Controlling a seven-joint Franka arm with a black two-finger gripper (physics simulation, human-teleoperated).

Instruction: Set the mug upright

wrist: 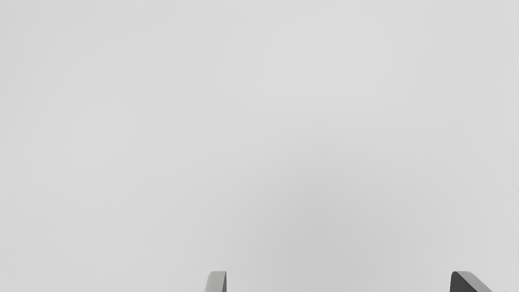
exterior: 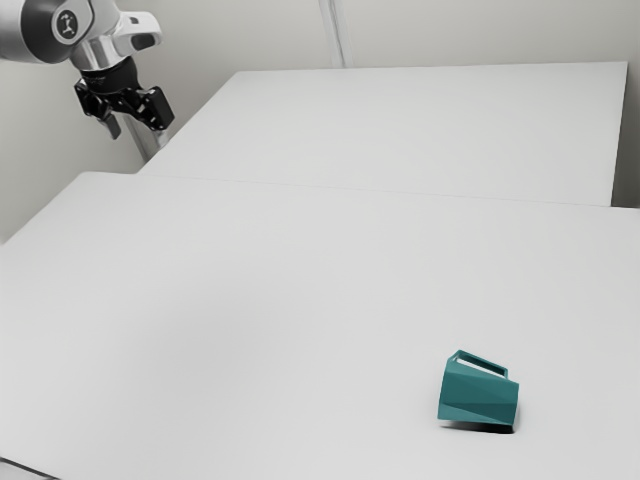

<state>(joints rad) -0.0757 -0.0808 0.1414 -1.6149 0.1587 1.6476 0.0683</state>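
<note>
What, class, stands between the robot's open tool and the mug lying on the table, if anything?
Nothing visible does. The tool hangs open at the exterior view's upper left; the mug lies on its side toward the lower right, and the white table stretches between them.

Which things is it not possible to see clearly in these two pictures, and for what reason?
Inside of the mug: exterior view, hidden by its walls.
Base of the arm: exterior view, cut off by the left edge.
Rest of the end effector: wrist view, cut off by the bottom edge.
</note>
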